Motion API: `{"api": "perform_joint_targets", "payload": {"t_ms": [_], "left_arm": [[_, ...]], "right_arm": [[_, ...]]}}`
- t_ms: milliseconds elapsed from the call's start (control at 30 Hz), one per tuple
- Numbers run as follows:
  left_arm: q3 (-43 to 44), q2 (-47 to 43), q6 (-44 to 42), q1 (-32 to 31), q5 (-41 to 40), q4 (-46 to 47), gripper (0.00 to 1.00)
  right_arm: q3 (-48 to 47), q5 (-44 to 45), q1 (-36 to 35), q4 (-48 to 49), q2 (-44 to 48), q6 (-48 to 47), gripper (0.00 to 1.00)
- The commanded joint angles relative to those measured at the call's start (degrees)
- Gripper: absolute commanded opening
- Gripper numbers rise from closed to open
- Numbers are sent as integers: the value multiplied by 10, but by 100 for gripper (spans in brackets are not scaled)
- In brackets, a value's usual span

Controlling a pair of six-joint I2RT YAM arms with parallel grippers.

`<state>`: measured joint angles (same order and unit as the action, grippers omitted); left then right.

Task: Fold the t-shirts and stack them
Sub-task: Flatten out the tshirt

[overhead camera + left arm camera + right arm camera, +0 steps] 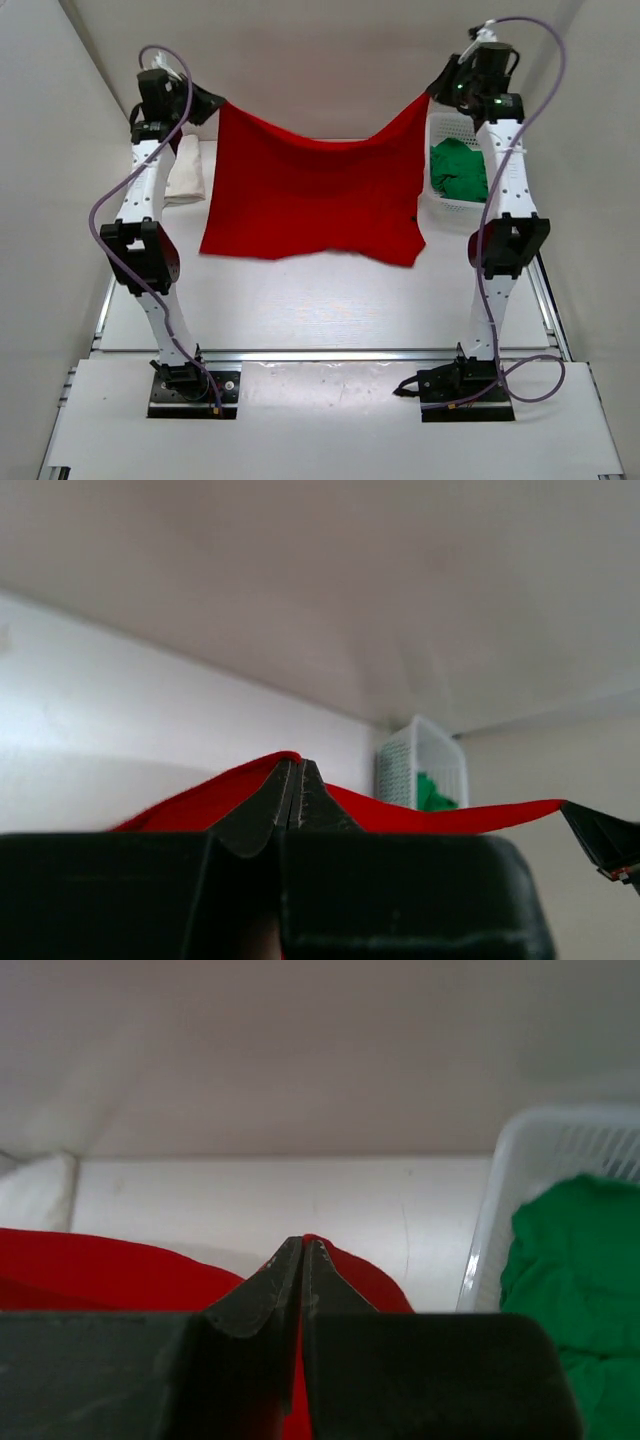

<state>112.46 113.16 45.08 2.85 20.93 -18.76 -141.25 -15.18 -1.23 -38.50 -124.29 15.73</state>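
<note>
The red t-shirt (pixel 305 195) hangs spread in the air between my two arms, its lower hem sagging toward the table. My left gripper (pixel 216 103) is shut on its upper left corner, and my right gripper (pixel 432 93) is shut on the upper right corner. In the left wrist view the red t-shirt (pixel 200 798) runs out both sides of the left gripper (pixel 299 765). Red cloth (pixel 80 1265) likewise pokes from the right gripper (pixel 303 1244). A folded white t-shirt (pixel 187 170) lies at the back left. The green t-shirt (pixel 460 168) sits crumpled in the basket.
A white plastic mesh basket (pixel 452 208) stands at the back right, close beside my right arm. White walls close in the table on three sides. The table surface (pixel 320 310) lies bare in front of the hanging shirt.
</note>
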Motion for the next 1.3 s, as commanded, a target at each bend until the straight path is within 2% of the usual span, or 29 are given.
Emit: {"api": "perform_joint_targets", "payload": {"t_ms": [0, 100, 233, 367, 433, 467, 533, 567, 600, 633, 733, 833, 867, 900, 1000, 1100, 1267], "left_arm": [[121, -40, 25, 29, 3, 25, 0], [143, -52, 40, 52, -11, 46, 0], [159, -75, 31, 69, -38, 51, 0], [93, -109, 18, 78, -46, 63, 0], [16, -148, 10, 85, -50, 80, 0], [-8, -171, 0, 84, -61, 84, 0], [-114, -209, -13, 85, -72, 102, 0], [-147, -241, -17, 83, -76, 124, 0], [-219, -260, -27, 77, -91, 134, 0], [-285, -292, -30, 66, -105, 144, 0], [-450, -388, -70, 34, -183, 157, 0], [-621, -473, -65, 36, -195, 161, 0], [-685, -492, -64, 51, -178, 163, 0], [-710, -500, -63, 58, -167, 143, 0], [-810, -506, -54, 121, -87, 127, 0], [-830, -491, -69, 144, -42, 102, 0], [-836, -519, -86, 136, -64, 77, 0]], "right_arm": [[-46, -34, 36, 170, 120, 49, 0], [-41, -48, 59, 201, 151, 67, 0], [-22, -44, 64, 188, 183, 54, 0], [43, -26, 53, 135, 217, 21, 0], [85, -9, 45, 99, 237, 8, 0], [138, -1, 34, 94, 249, -2, 0], [253, 92, -2, 104, 313, -28, 0], [352, 102, -25, 119, 337, -33, 0], [463, 121, -29, 152, 385, -31, 0], [511, 143, -46, 181, 429, -22, 0], [761, 200, -97, 211, 525, 12, 0], [939, 201, -152, 230, 611, 69, 0], [972, 202, -170, 224, 641, 97, 0], [1021, 198, -180, 216, 651, 128, 0], [1121, 112, -157, 172, 741, 189, 0], [1164, 83, -155, 122, 849, 222, 0], [1180, 81, -157, 27, 971, 254, 0]]}}
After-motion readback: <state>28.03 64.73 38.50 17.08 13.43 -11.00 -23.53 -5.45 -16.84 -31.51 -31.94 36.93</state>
